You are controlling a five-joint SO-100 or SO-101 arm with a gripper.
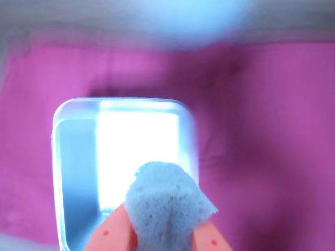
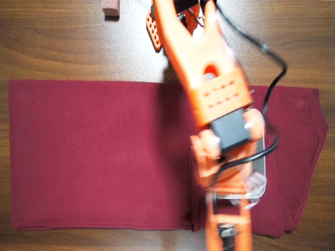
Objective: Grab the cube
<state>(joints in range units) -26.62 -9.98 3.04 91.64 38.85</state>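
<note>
In the wrist view, my gripper (image 1: 159,232) enters from the bottom edge with its orange fingers (image 1: 107,235) closed on the cube (image 1: 167,201), a pale grey, speckled, stone-like block. The cube is held above the near end of a shiny metal tray (image 1: 73,112). In the overhead view, the orange arm (image 2: 209,78) reaches over the tray (image 2: 260,157) at the right of the cloth and hides the gripper and cube.
A dark pink cloth (image 2: 94,151) covers most of the wooden table (image 2: 52,47); it also shows in the wrist view (image 1: 261,130). A pinkish-brown block (image 2: 110,9) lies on bare wood at the top left. A black cable (image 2: 275,78) loops beside the arm.
</note>
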